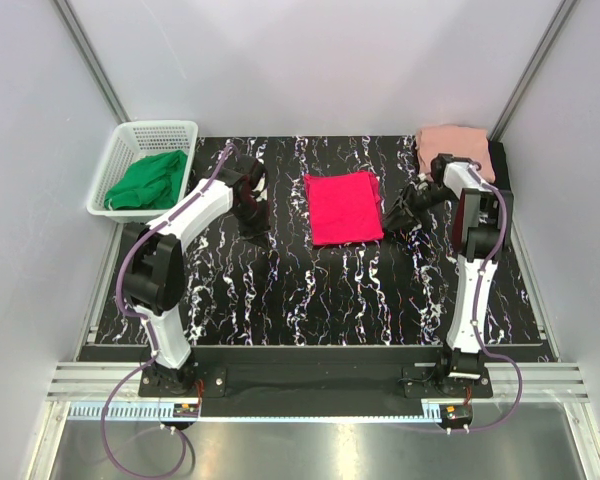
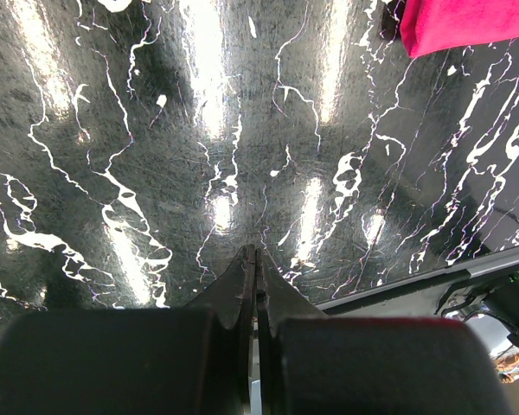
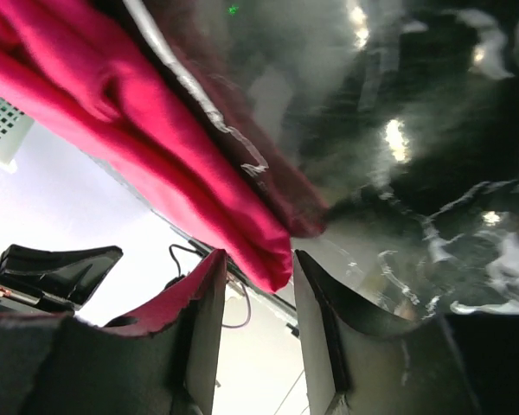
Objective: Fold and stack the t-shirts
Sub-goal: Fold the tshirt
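A bright crimson-pink t-shirt (image 1: 344, 206) lies folded into a rectangle at the middle of the black marbled table (image 1: 310, 290). A pale salmon-pink t-shirt (image 1: 450, 140) sits folded at the back right corner. My right gripper (image 1: 400, 214) stands open at the crimson shirt's right edge. In the right wrist view the crimson shirt (image 3: 147, 138) has a corner just ahead of the gap between the spread fingers of my right gripper (image 3: 258, 270). My left gripper (image 1: 252, 216) is shut and empty, left of the shirt. From the left wrist, my left gripper (image 2: 256, 256) points at bare table, with the crimson shirt (image 2: 467, 22) far off. I see a black t-shirt beside the salmon-pink one.
A white plastic basket (image 1: 130, 140) stands off the table's back left corner, with green cloth (image 1: 148, 180) in it. Grey walls close in both sides and the back. The table's front edge (image 2: 432, 281) shows in the left wrist view.
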`<state>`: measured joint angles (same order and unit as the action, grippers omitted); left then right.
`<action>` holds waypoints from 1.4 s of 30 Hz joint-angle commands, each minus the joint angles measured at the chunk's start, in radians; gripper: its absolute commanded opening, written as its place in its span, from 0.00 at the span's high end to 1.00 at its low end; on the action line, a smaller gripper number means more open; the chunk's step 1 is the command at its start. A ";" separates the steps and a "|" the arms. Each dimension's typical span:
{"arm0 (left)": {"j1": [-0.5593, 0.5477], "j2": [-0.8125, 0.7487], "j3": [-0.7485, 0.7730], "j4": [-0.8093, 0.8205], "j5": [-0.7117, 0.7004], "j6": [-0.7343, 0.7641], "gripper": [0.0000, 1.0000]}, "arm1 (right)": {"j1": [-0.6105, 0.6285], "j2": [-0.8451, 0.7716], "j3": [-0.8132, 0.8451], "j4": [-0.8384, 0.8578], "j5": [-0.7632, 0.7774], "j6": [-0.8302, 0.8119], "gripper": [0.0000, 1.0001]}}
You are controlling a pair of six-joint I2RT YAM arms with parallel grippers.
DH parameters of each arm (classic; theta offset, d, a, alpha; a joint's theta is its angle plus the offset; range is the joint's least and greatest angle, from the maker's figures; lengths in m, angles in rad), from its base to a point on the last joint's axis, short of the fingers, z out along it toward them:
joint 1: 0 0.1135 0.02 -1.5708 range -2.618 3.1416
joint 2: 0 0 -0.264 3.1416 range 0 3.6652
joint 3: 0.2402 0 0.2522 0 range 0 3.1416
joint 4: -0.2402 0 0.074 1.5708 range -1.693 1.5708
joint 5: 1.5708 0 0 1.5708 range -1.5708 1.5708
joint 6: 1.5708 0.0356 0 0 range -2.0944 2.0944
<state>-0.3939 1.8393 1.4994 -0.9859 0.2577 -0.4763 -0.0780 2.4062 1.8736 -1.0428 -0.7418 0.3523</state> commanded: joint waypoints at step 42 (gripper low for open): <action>0.010 0.040 0.097 0.018 0.032 -0.041 1.00 | 0.050 0.248 0.570 -0.172 0.044 -0.012 0.51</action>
<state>-0.3889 1.8652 1.5383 -0.9829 0.2630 -0.4953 -0.0208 2.6495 2.3806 -1.2068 -0.7139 0.3466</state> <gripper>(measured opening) 0.012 0.483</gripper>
